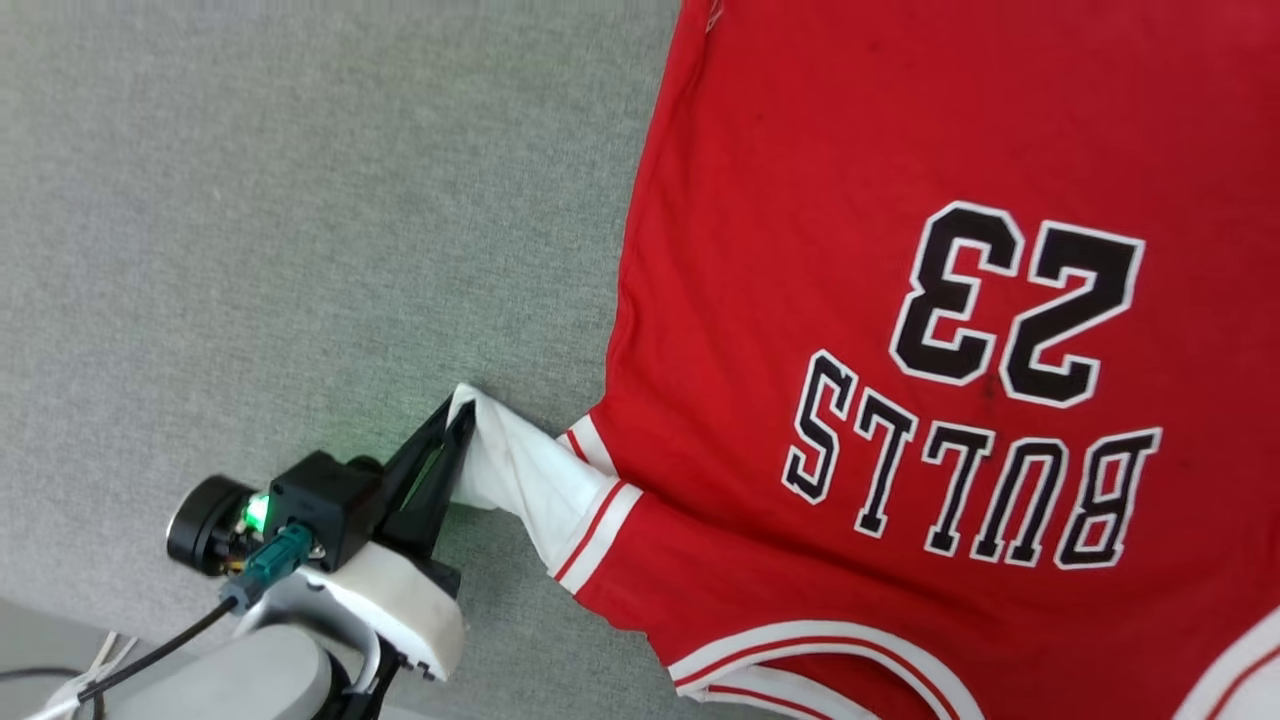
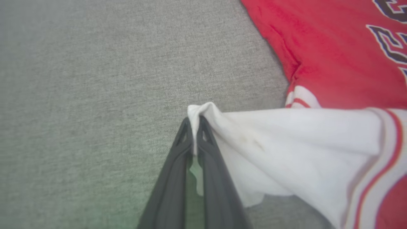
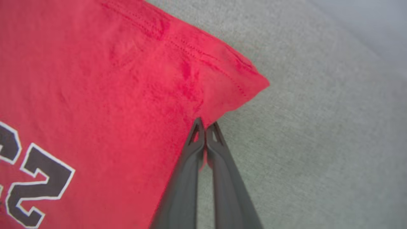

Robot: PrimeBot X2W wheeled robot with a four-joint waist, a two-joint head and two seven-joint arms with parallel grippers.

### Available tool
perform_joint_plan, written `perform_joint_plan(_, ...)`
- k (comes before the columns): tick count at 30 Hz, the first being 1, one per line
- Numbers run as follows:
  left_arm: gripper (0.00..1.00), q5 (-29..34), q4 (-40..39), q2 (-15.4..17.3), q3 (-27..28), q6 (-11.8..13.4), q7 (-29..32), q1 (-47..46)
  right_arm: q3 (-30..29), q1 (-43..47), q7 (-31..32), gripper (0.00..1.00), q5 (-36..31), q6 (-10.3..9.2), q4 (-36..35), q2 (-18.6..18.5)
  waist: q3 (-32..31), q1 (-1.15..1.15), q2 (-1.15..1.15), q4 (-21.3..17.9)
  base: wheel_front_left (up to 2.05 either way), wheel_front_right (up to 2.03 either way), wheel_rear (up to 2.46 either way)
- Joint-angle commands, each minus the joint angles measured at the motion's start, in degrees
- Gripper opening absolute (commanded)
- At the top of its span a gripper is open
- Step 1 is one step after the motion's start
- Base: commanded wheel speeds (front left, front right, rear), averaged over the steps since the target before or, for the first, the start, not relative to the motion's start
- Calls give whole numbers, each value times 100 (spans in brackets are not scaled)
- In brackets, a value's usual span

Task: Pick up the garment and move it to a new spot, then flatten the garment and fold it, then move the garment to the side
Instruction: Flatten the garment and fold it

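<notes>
**Both grippers pinched on the shirt, mid-flatten.**

Your left gripper is closed tight on the tip of the white sleeve, which lifts off the grey cover in a taut ridge. Your right gripper is closed too, with red cloth caught between its fingers at the side edge, near the hem corner. The shirt lies print-up on the cover, its body spread and nearly smooth. By my read, the move to a new spot is done and you are in the flattening; the fold and the shift aside are left. Your left forearm comes in low from the lower left of the head view, fingers aimed up and right at the sleeve. The right wrist looks down along its fingers onto the shirt's edge.
</notes>
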Motion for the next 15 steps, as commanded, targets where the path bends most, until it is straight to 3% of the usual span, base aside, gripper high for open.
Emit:
perform_joint_plan(1, 0, -66, 53, 31, -10, 54, 34, 156, 80, -16, -126, 0, 80, -2, -100, -58, -331, 0, 0, -173, 0, 0, 0)
perform_joint_plan(7, 0, -208, -18, 190, 53, 198, -9, 504, 660, 331, -601, 0, 600, -3, -784, -560, -1009, 0, 0, -507, 0, 0, 0)
perform_joint_plan(15, 0, -452, -211, 479, 157, 441, -41, 1025, 772, 1858, -1260, 0, 1313, -3, -1874, -1760, -1634, 0, 0, -984, 0, 0, 0)
